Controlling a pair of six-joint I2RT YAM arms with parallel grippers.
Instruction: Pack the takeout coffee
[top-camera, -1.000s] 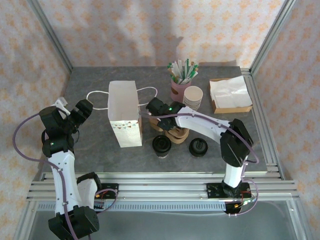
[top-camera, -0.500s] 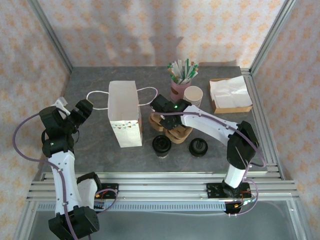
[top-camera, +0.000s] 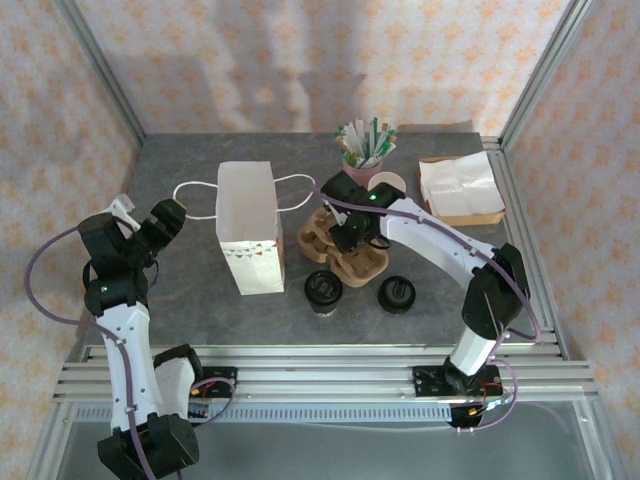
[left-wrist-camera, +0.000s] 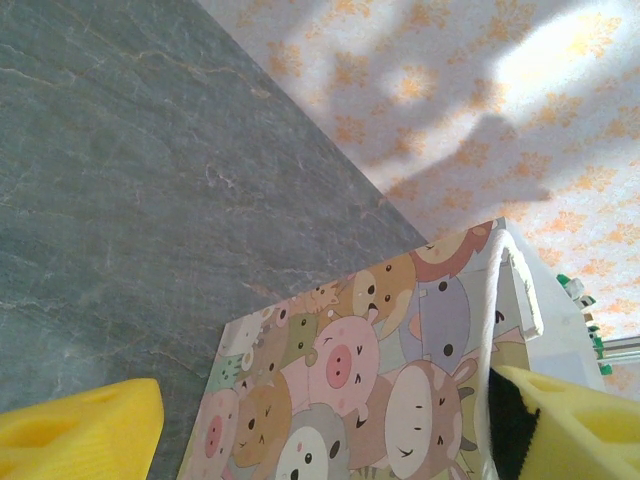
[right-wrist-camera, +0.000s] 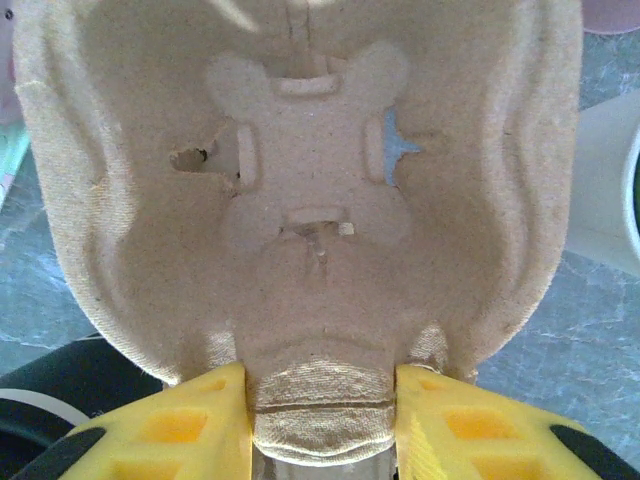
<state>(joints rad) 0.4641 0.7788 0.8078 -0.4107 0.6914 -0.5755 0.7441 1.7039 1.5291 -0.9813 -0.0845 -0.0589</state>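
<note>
The takeout coffee (top-camera: 323, 291), a small cup under a black lid, stands on the table to the right of the white paper bag (top-camera: 248, 230). Just behind it my right gripper (top-camera: 352, 232) is shut on a brown pulp cup carrier (top-camera: 345, 255). In the right wrist view the yellow fingers (right-wrist-camera: 180, 425) pinch the carrier's (right-wrist-camera: 320, 200) middle ridge at my right gripper (right-wrist-camera: 320, 400). My left gripper (top-camera: 165, 222) stands open to the left of the bag. In the left wrist view the bag's cartoon-animal side (left-wrist-camera: 380, 370) shows beyond my left gripper (left-wrist-camera: 330, 430), which holds nothing.
A squat black lid piece (top-camera: 396, 294) sits right of the coffee. At the back are a pink cup of stir sticks (top-camera: 362, 160), a stack of white cups (top-camera: 392, 184) and a tray of napkins (top-camera: 460, 190). Aluminium frame rails run along the table's edges.
My right gripper has lifted the cup carrier a little, and the carrier is still beside the bag. The left arm has not moved.
</note>
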